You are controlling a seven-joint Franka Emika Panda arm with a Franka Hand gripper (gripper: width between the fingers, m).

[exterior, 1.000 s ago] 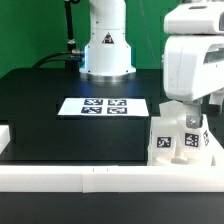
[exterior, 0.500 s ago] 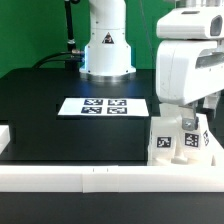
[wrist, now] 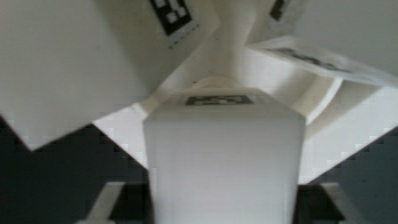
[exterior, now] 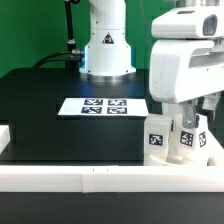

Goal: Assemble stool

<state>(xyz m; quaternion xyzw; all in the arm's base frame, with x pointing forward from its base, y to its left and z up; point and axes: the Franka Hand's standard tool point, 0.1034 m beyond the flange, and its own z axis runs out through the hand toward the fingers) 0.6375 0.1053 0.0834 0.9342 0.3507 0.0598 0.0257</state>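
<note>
My gripper hangs at the exterior view's right, over a cluster of white stool legs with black-and-white tags close to the front rail. In the wrist view my gripper is shut on one blocky white leg, with a finger on each side of it. The leg's far end carries a small tag. Other white tagged stool parts fan out beyond it and touch it. I cannot make out the round seat as such.
The marker board lies flat on the black table, mid-back. A long white border rail runs along the front edge and another piece sits at the left. The arm's white base stands at the back.
My gripper has moved toward the exterior view's left, and the tagged stool legs have shifted left with it.
</note>
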